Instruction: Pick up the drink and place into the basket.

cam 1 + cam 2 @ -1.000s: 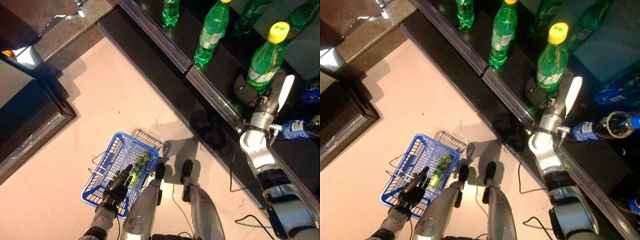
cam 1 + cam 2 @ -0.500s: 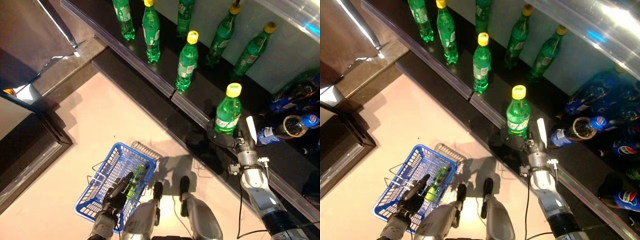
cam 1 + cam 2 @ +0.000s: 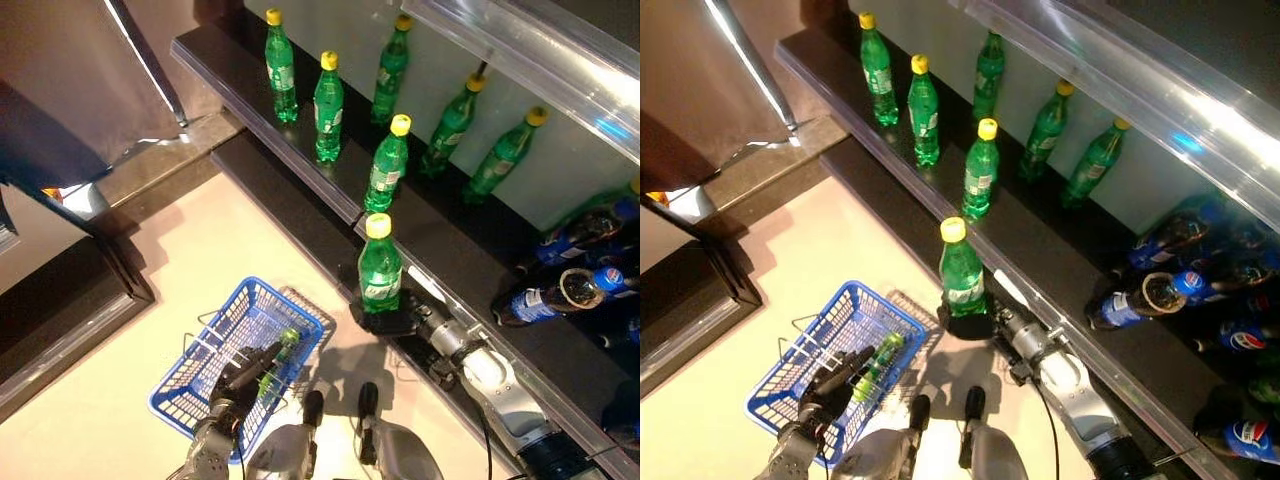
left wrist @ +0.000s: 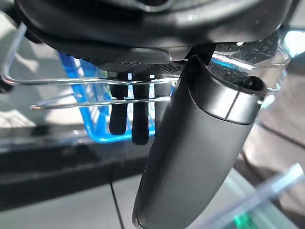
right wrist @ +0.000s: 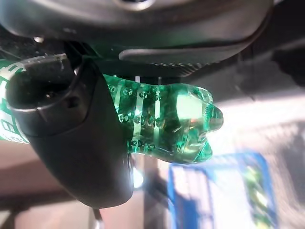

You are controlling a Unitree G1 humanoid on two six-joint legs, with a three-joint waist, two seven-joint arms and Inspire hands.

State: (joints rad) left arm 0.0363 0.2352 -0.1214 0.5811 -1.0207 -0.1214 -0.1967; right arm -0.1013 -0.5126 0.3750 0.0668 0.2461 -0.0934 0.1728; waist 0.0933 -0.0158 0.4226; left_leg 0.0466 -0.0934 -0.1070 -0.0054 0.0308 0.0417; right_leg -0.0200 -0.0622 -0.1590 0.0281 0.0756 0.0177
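Observation:
A green drink bottle [image 3: 380, 272] with a yellow cap stands upright in my right hand [image 3: 388, 322], whose fingers are curled round its base. It hangs at the front edge of the dark shelf [image 3: 300, 150], just right of the blue wire basket [image 3: 200, 385]. The right wrist view shows the bottle's knobbly bottom [image 5: 171, 119] behind the thumb [image 5: 81, 143], with the basket [image 5: 214, 191] beyond. My left hand [image 3: 243, 375] has its fingers [image 4: 126, 119] hooked over the basket's wire handles [image 4: 71, 81]. Another green bottle [image 3: 878, 362] lies inside the basket.
Several green bottles [image 3: 328, 95] stand in rows on the shelf, with dark blue cola bottles [image 3: 560, 295] standing at its right end. A clear upper shelf [image 3: 1120, 95] overhangs them. A dark low counter [image 3: 70, 310] borders the floor at left.
The camera has tilted up, showing more shelf. My right hand has brought the bottle off the shelf to its front edge, closer to the basket. The left hand still holds the basket.

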